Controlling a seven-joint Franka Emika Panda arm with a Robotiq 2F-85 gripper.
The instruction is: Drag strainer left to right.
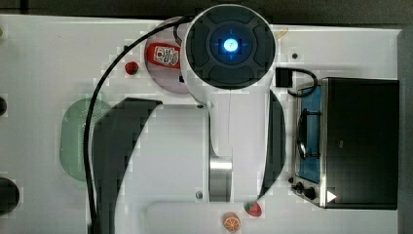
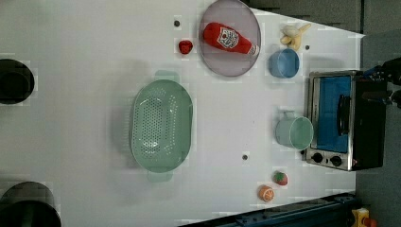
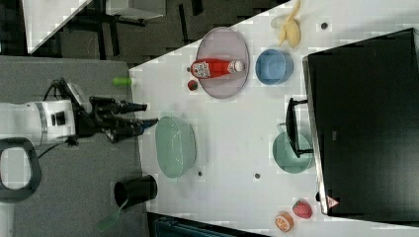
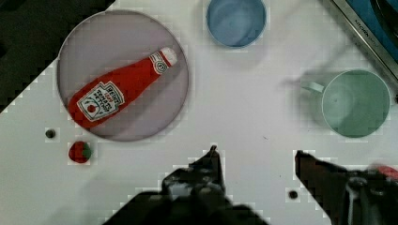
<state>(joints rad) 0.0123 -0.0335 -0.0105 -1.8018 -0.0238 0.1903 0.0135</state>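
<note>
right view has the gripper (image 3: 146, 120) hanging at the left edge of the white table (image 3: 237, 148), its two dark fingers (image 3: 133, 106) spread apart with nothing between them. the fingertips sit just beside the left end of the strainer (image 3: 175, 146); whether they touch it i cannot tell. wrist view shows the same two fingers (image 4: 206, 173) parted over bare tabletop, holding nothing.

the strainer (image 2: 161, 125) is a pale mint-green oval colander with small holes, lying upright on the left half of the table in the left view, well apart from the toaster oven (image 2: 343, 120) at the left view's right. in the top view the strainer (image 1: 75, 141) peeks out at the top view's left, partly behind the arm (image 1: 231, 87) and a black cable (image 1: 95, 126).

left view's far side holds a purple plate (image 2: 231, 66) with a ketchup bottle (image 2: 228, 38) lying on it, a small strawberry (image 2: 185, 46) just left of the plate, a blue bowl (image 2: 284, 63) right of it and a banana (image 2: 294, 35) beyond the bowl. a teal-green mug (image 2: 294, 133) stands close in front of the oven. an orange slice (image 2: 265, 193) and another strawberry (image 2: 281, 178) lie near the table's near edge.
</note>
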